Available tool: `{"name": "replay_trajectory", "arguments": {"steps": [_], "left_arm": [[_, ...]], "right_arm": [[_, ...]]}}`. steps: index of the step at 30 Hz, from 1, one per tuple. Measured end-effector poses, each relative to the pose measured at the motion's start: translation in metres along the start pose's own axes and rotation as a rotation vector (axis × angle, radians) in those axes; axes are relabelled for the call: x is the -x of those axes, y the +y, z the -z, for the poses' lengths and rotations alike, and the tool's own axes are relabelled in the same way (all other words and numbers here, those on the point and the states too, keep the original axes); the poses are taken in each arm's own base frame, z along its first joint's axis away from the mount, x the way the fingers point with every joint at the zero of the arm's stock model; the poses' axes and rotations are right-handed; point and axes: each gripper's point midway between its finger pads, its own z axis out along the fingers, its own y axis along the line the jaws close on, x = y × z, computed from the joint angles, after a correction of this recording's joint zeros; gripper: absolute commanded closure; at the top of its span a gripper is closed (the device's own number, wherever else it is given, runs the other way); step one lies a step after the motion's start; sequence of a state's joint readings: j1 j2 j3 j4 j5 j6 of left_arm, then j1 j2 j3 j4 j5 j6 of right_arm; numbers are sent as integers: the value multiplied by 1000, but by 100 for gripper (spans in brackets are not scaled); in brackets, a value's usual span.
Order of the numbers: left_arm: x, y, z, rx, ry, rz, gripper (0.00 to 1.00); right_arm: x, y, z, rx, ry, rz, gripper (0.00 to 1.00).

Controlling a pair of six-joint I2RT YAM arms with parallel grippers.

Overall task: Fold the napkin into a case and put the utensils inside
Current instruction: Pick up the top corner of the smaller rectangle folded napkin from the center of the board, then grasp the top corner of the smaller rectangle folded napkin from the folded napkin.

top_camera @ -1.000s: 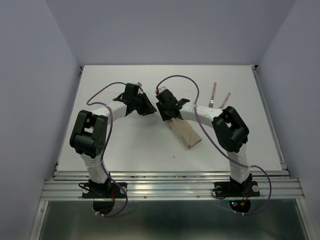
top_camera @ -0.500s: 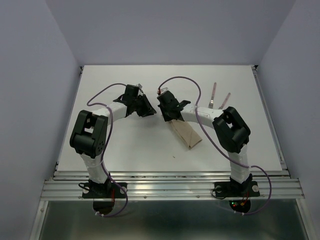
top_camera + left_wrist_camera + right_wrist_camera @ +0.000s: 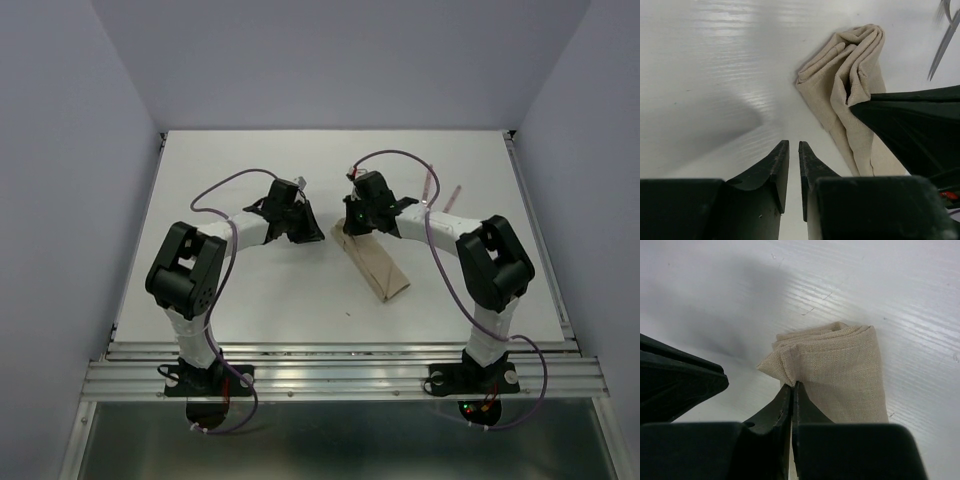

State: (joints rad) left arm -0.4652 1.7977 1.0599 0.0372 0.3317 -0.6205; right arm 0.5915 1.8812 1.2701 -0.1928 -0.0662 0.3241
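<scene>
Folded napkin (image 3: 840, 370): seemingly soft, slip-prone layers, best taken at edge where right gripper (image 3: 791, 385) pinches; left gripper (image 3: 794, 146) narrowly parted, empty.

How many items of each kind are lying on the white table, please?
Folded tan cloth napkin: 1
Slim utensils with pinkish-red handles and silver metal ends: 2
Total: 3
</scene>
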Motion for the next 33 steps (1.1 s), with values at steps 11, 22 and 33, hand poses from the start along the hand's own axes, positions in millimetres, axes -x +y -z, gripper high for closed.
{"name": "replay_trajectory", "arguments": {"steps": [11,22,33], "left_arm": [[-11,-19,-10,-18,5,-77,69],[-17,-22,-35,-22,27,-103,75],[-1,-52,-48,-77,-4,-140,77]], "right_arm": [[-18,-5,8,145,44,-121,99],[-12,-7,23,231,35,-200,99],[-20,-9,29,267,49,-226,99]]}}
